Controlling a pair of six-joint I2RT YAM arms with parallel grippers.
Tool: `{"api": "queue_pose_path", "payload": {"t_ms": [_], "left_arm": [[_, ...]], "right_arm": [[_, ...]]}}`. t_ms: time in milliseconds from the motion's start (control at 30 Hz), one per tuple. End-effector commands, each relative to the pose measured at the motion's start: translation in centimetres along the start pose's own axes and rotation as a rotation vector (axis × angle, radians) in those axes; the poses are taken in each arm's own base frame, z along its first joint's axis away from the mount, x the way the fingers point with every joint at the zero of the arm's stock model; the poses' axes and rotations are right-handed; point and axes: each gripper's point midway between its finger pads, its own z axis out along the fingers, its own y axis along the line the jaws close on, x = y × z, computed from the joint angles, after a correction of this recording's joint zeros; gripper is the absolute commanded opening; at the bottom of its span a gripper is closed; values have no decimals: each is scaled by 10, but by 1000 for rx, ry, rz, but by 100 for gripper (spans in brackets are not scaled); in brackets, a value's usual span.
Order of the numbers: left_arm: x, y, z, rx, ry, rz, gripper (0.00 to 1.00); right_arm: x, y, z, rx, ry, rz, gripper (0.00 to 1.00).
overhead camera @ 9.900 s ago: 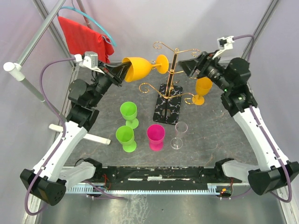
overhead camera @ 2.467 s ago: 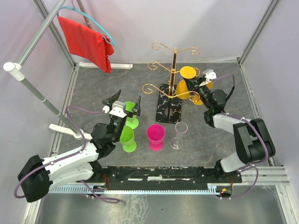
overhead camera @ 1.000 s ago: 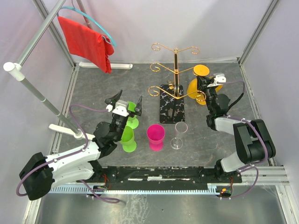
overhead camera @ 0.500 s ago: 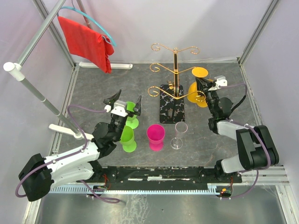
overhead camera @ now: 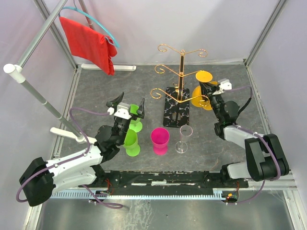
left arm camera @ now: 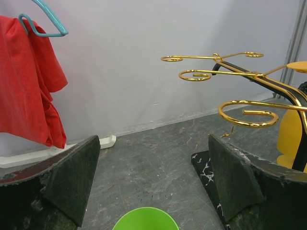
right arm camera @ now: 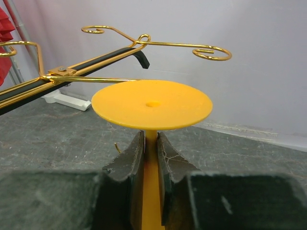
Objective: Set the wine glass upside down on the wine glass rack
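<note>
The orange-yellow plastic wine glass [overhead camera: 204, 76] is one plain colour all over; the gold wire tree-shaped rack [overhead camera: 181, 72] has a black marble base [overhead camera: 175, 113] veined in white; a lime-green plastic goblet [overhead camera: 129, 142]; a second goblet [overhead camera: 135, 120] of the same green; a magenta plastic cup [overhead camera: 159, 139]; a clear stemmed glass [overhead camera: 183, 139]; a mottled dark grey desk [overhead camera: 100, 91]; a red cloth [overhead camera: 88, 43]; a teal hanger [overhead camera: 91, 17].

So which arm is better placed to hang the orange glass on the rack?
Right. The right gripper is shut on the stem of the upside-down orange glass, close to the rack. The left gripper is open, empty, above a green cup.
</note>
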Motion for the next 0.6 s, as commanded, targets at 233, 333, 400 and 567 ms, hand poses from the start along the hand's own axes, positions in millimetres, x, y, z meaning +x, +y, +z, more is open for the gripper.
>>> {"api": "queue_pose_path", "payload": {"t_ms": [233,333,400,567], "left_arm": [[1,4,8,-45,33,-38,99],[1,4,10,-49,44,-42,99],[-1,5,10,-52,40,-50,99],[-6,6,10,-53,37,-63,99]], "right_arm": [[2,3,-23,21,44,-22,47],[3,5,-31,22,53,-19,52],[1,3,-36,36,54,-19,54],[-5,-7,-57,112,79,-27,57]]}}
